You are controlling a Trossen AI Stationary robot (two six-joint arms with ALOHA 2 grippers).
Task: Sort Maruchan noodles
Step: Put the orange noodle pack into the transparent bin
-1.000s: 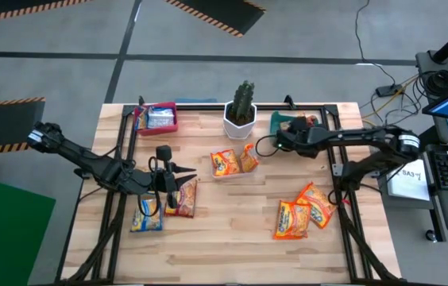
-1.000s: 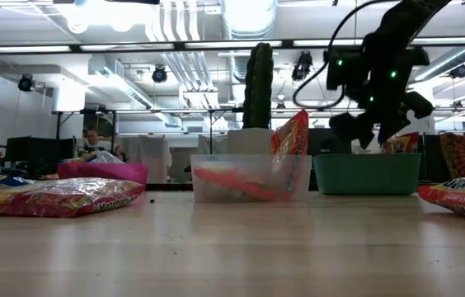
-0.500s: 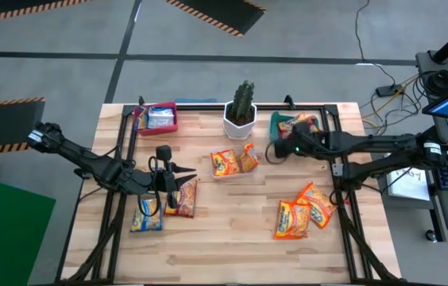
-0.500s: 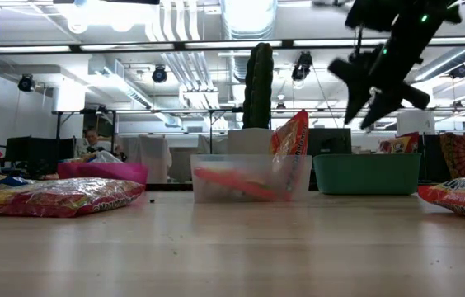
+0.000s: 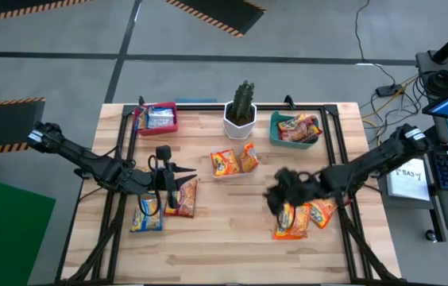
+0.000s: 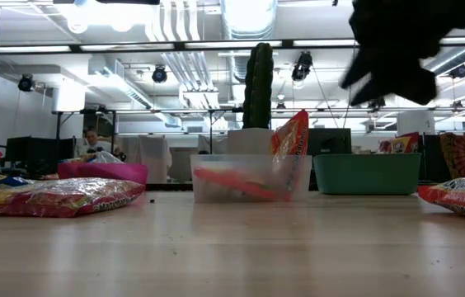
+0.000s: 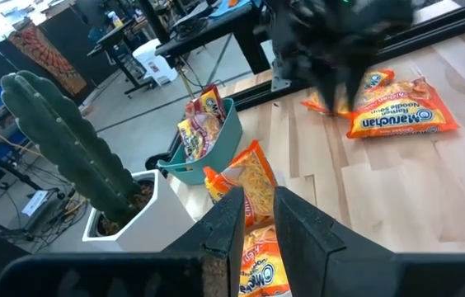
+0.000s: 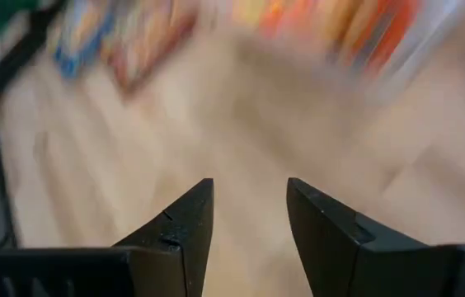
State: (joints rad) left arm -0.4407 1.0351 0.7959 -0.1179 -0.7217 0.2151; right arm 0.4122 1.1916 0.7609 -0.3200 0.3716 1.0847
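Bright overhead light, right-wrist view motion-blurred

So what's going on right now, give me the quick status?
Right pincer open, empty, above the orange noodle packets. Left pincer idle by the packets at left. Teal bin holds packets. Nothing in the way.

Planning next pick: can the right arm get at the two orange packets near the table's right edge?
Probably yes: the right gripper hovers empty, jaws apart, beside the orange packets, which lie flat with nothing on top.

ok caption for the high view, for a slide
Right gripper, open and empty, swings over two packets near the table's right edge; left gripper waits beside two others.
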